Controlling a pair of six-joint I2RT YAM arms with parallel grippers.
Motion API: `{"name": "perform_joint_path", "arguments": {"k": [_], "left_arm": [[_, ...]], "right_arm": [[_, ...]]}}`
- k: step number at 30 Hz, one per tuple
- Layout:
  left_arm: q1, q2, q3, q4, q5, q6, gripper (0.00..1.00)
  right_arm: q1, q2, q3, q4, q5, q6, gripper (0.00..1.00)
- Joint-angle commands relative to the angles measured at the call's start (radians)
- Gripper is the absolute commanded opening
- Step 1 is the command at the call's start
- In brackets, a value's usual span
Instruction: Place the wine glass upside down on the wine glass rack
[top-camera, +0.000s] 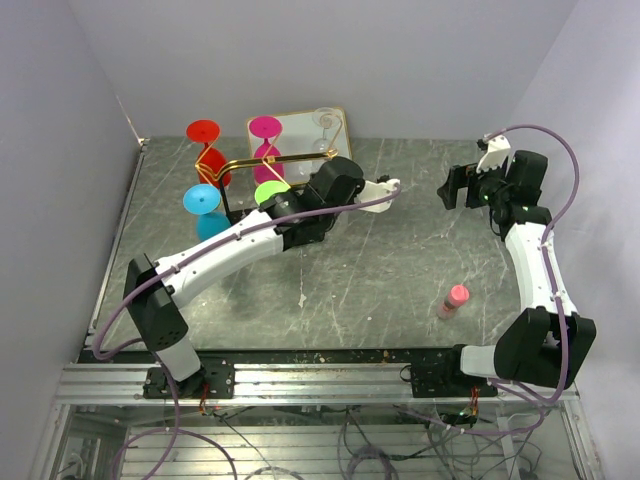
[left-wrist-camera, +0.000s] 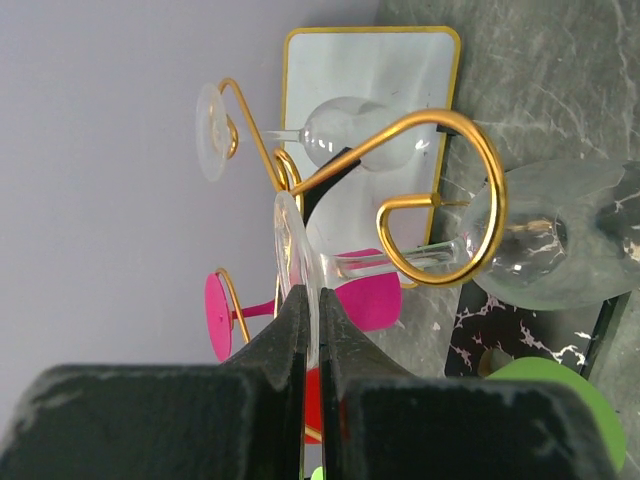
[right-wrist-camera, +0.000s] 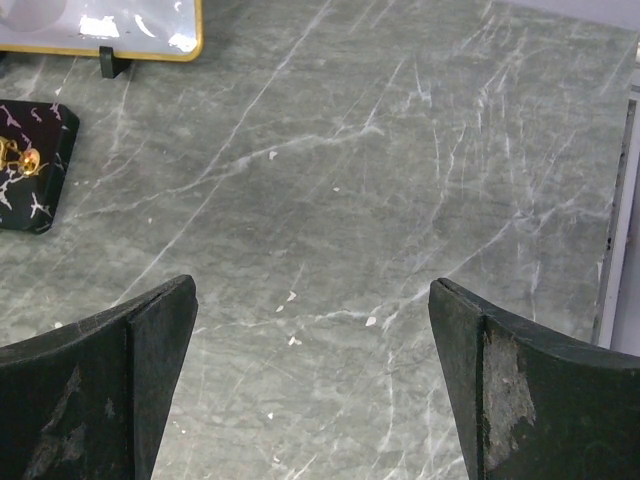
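One foot-rim pinch held the wine glass (left-wrist-camera: 540, 250) in the left gripper (left-wrist-camera: 310, 330), stem crosswise to the jaws inside the scroll of the wine glass rack (left-wrist-camera: 478, 165); the right gripper (right-wrist-camera: 312, 345) stood spread, well apart.

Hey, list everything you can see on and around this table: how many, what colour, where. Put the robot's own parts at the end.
wine glass rack: one, gold wire on a black white-veined base, far left of the table
coloured glasses: four, red, magenta, blue, green, on the rack, feet up
clear wine glass: one, stem inside a rack scroll
second clear glass: one, stem in the rack's far curl
tray: one, white with a gold rim, behind the rack
bottle: one, pink, near right
table: one, grey marbled
left fingers: black, shut on the clear wine glass's foot
right fingers: black, open over bare table
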Motion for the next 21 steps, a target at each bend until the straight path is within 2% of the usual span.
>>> {"name": "perform_joint_path", "arguments": {"k": [1,21], "left_arm": [[-0.013,0.019,0.074,0.079,-0.054,-0.020,0.07],[-0.056,0.092,0.140,0.103,-0.104,-0.047,0.07]], "right_arm": [[-0.015,-0.030,-0.009,0.012,-0.029,-0.003,1.00],[-0.023,-0.029,-0.012,0.006,-0.061,-0.006,1.00]]}}
